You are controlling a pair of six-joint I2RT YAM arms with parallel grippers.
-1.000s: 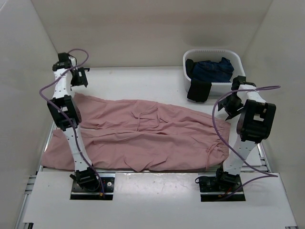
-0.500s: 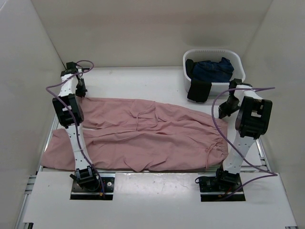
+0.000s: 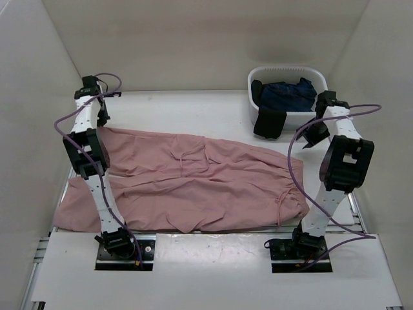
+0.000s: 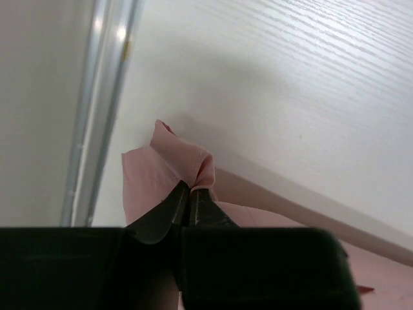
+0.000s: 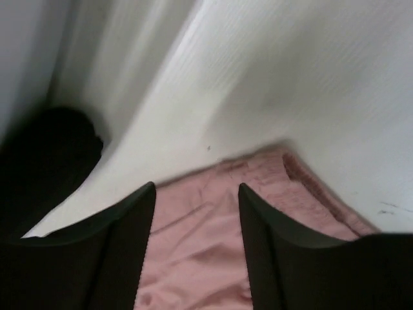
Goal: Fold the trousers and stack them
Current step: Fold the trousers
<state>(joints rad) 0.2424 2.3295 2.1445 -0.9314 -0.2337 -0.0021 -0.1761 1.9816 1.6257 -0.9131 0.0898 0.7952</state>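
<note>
jaws of your left gripper (image 4: 189,197) pinch the trousers (image 3: 193,181) hem (image 4: 174,155), upper left; right gripper (image 5: 197,206) gapes above the waistband (image 5: 306,173): grasp there next, then fold.

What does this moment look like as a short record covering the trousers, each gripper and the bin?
trousers: dusty pink, spread lengthwise across the table, not yet folded, drawstring waist toward the right arm
left gripper: shut on the far-left corner of the trousers, fabric pinched between the fingertips
right gripper: open above the waist end, holding nothing
bin: white basket at far right, navy garment inside, black garment hanging over its front rim
</note>
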